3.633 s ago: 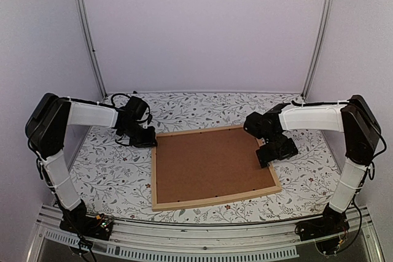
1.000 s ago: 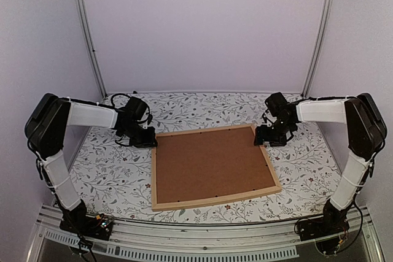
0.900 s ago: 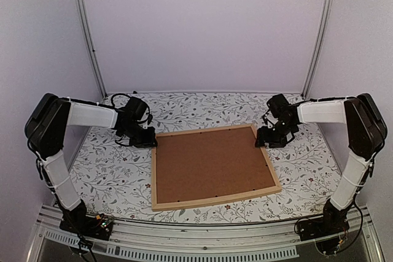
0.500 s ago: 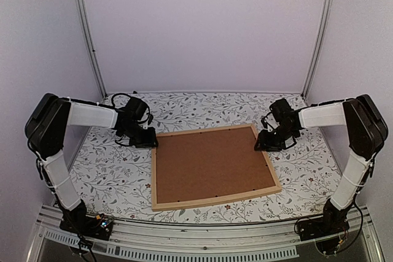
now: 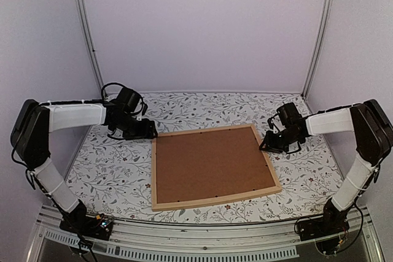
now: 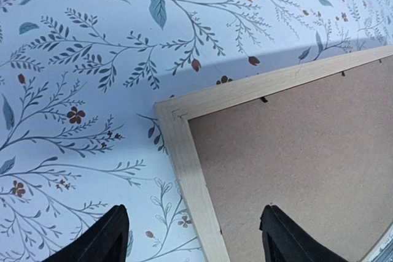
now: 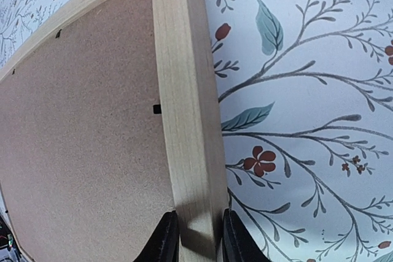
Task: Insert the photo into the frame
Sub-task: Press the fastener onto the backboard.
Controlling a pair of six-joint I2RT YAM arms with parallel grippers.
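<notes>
The frame [image 5: 153,173], thin light-wood bars, lies back-up on the table with a brown backing board [image 5: 212,164] filling it. The photo is hidden. My left gripper [image 5: 146,133] hovers at the frame's far-left corner. In the left wrist view it [image 6: 193,243] stands open, its fingers [image 6: 104,240] straddling the left bar [image 6: 184,164] without touching it. My right gripper [image 5: 265,145] sits on the right bar near the far-right corner. The right wrist view shows it [image 7: 199,243] shut on that bar [image 7: 184,121], one finger on the board side and one on the outer side.
A floral tablecloth [image 5: 110,176] covers the table around the frame. Two metal posts [image 5: 86,29] rise at the back corners in front of plain walls. Small black tabs [image 7: 157,109] hold the backing board in.
My left gripper has opened and let go of the frame's far-left corner, the arm rising higher. My right gripper has closed on the right bar.
</notes>
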